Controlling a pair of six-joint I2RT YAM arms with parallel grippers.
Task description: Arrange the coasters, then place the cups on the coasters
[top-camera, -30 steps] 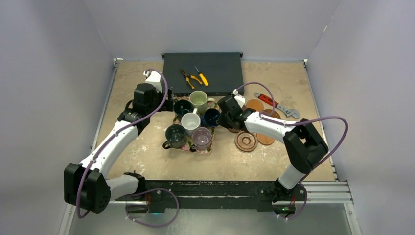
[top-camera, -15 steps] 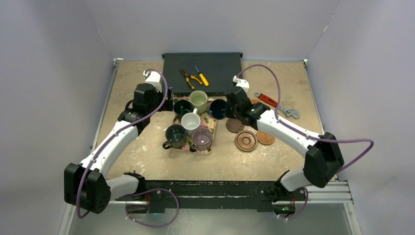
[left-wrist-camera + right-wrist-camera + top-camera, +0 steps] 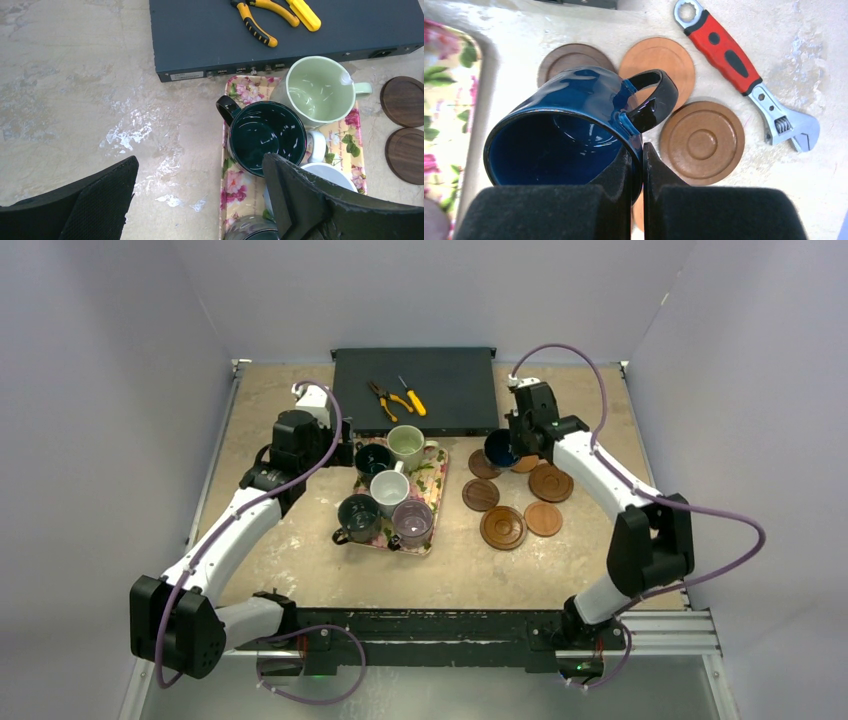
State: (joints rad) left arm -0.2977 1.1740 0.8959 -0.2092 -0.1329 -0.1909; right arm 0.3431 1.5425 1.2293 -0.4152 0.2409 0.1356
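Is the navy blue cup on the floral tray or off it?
Off it. The right end effector grips the navy blue cup by its rim, over the coasters beside the floral tray.

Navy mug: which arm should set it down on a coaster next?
Right. The right gripper is shut on the rim of the navy mug, directly above the coasters. The left gripper is open and empty by the teal mug, on the other side of the tray from the coasters.
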